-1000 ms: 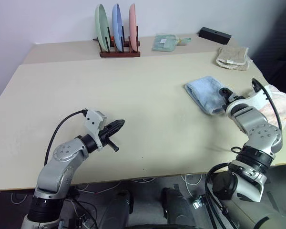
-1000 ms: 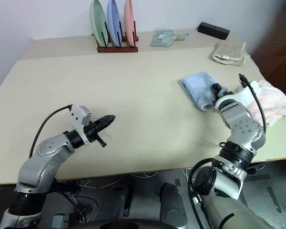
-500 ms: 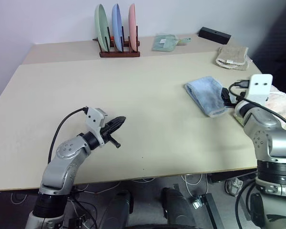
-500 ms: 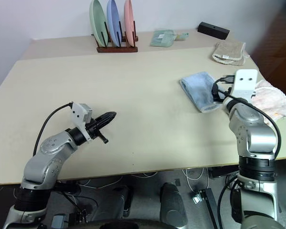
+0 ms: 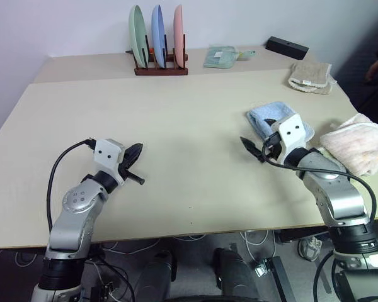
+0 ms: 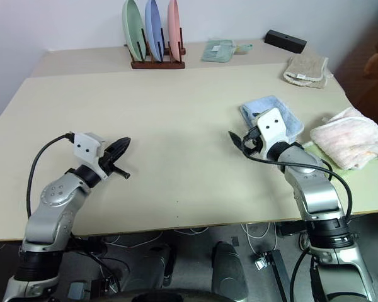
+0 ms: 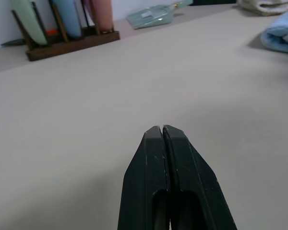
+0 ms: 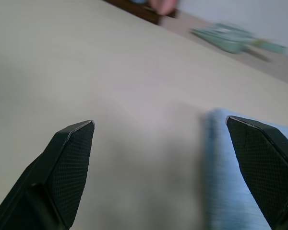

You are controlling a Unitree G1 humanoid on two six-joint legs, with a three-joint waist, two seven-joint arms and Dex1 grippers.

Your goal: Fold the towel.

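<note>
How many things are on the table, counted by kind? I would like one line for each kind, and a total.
Towels and cloths: 3 (light blue towel, beige knitted cloth, cream-pink towel)
Plates: 3 (green, blue, pink)
Wooden plate rack: 1
Black box: 1
Green dustpan-like item: 1
Total: 9

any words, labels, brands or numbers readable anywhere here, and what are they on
No text can be read in any view.
Green packet at the back of the table: carries a pale label patch, too small and blurred to read.
Black box: no marking can be made out.
Blue towel: no legible tag.
</note>
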